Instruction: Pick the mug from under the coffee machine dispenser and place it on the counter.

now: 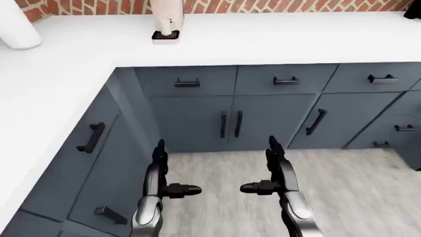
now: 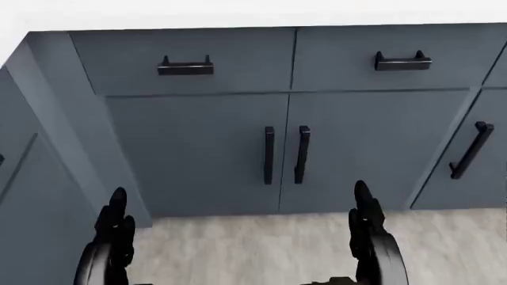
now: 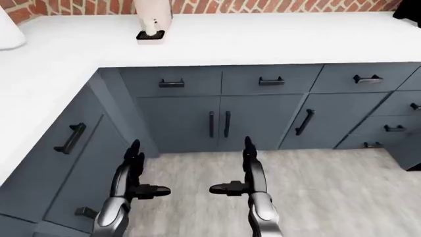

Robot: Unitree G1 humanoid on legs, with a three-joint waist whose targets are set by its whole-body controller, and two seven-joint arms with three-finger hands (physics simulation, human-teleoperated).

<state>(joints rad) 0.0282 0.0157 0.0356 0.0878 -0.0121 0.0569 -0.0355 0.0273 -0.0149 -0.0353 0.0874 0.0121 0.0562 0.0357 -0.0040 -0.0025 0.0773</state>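
Far left, left-eye view: white rounded object (image 1: 14, 27) on the white counter (image 1: 276, 42), cut by frame edge – type not identifiable.

Next right: coffee machine (image 1: 166, 17) against brick wall, upper part out of frame. Below it, dark drip tray (image 1: 165, 35). Small pale mug-like object discernible on tray. Location as per task: under dispenser, above that tray.

Lower centre-left: left hand (image 1: 158, 177) raised over the floor (image 1: 355, 197), fingers straight up and spread, thumb pointing inward. Holding nothing.

Lower centre-right: right hand (image 1: 280, 173) in mirror pose – fingers spread, thumb inward, nothing held. Both hands well apart from counter and machine, at approx. cabinet-door level.

Behind hands: grey cabinets (image 1: 197, 123) w/ black bar handles, drawers above. Far right: dark object (image 1: 414, 10) at counter corner, mostly cropped.

Handling est. (judgement):
- Likely rigid, light, smooth-walled; breakable if dropped or knocked on machine body.
- Best grip probably round the body at mid-height, fingers one side, thumb opposite; handle as alt.
- Draw out horizontally clear of dispenser before lifting.
- Set down on a bare part of the counter beside the machine.
- Closer approach to counter req'd first.
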